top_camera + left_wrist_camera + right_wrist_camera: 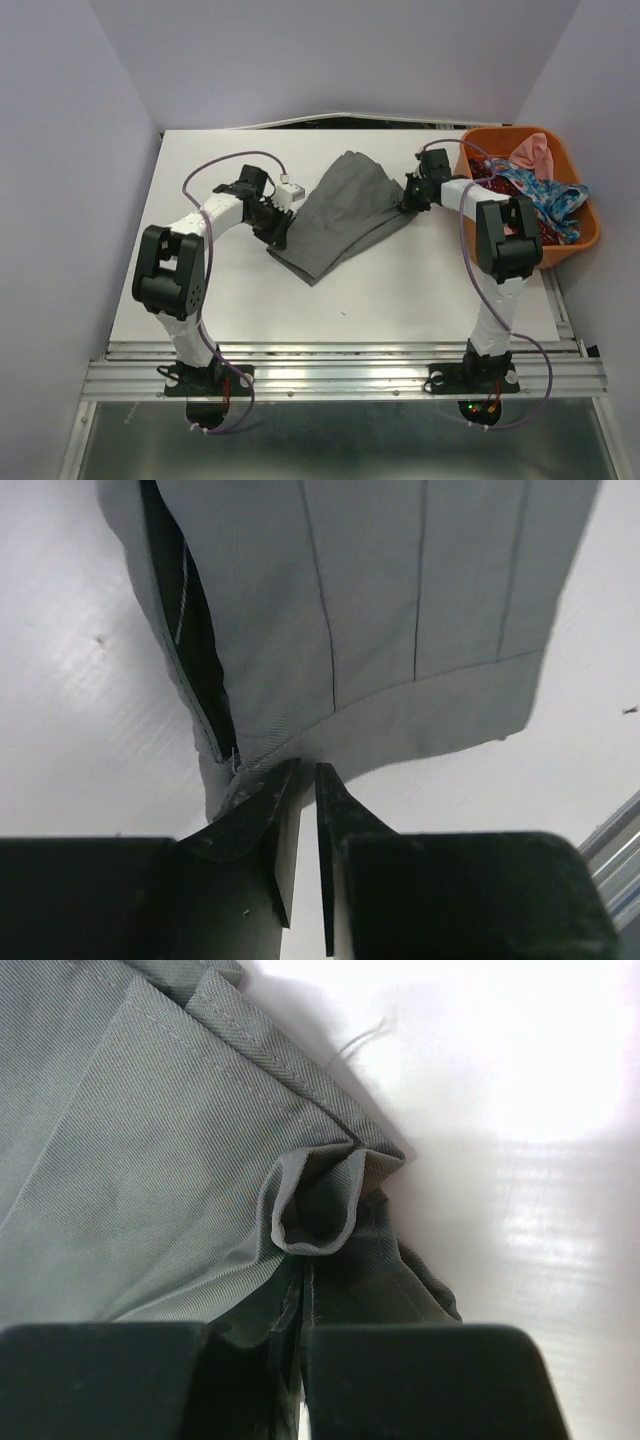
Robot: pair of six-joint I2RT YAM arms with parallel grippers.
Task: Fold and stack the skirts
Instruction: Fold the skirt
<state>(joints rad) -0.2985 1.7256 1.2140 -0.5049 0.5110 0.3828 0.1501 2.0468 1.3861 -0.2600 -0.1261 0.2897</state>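
Item one, grey skirt [345, 212]: lying spread on the white table [400, 295], centre of the overhead frame and slightly above the middle, running on a slant from upper right to lower left, with my two arms at its opposite edges. Item two, left claw [308, 770]: at the skirt's left edge. In its wrist view the fingers are drawn almost together with only a thin slit between them, and the tips meet the corner of the waistband beside the dark open slit of the garment. I cannot tell whether any cloth sits between the tips. Item three, right claw [303, 1272]: at the skirt's right edge. The jaws are closed tight on a bunched fold of grey cloth, and a small loop of hem stands up just above the tips. A loose thread shows at the top of that view. Item four, orange basket [578, 243]: upper right of the overhead frame, at the table's right edge. In it I see the blue flower-print skirt [540, 195] draped across the middle, the dark red skirt [490, 185] under and beside it, and a pink cloth [530, 152] on top toward the far rim.
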